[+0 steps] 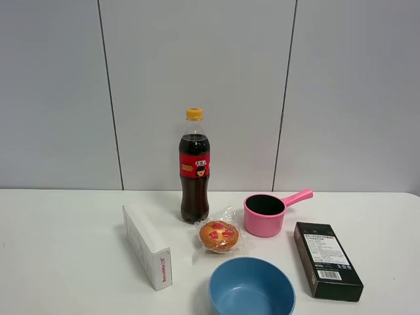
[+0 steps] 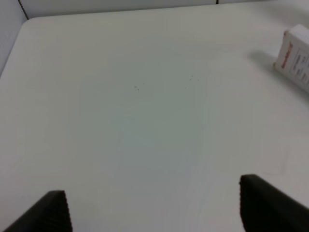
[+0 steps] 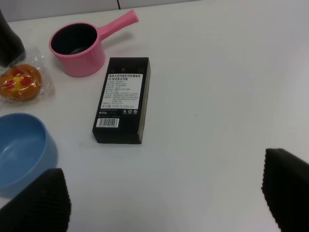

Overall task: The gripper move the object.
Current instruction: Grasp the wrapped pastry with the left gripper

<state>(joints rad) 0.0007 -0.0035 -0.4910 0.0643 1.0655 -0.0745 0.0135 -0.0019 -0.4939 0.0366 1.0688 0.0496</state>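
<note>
Here the pastry lies on the counter between bottle, saucepan and bowl; left hand and right hand are spread wide, holding nothing.

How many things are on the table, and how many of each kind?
Boxes: 2, the white box and the black box
Bottles: 1, the cola bottle
Pastries: 1, the wrapped pastry
Saucepans: 1, the pink saucepan
Bowls: 1, the blue bowl
Total: 6
</note>
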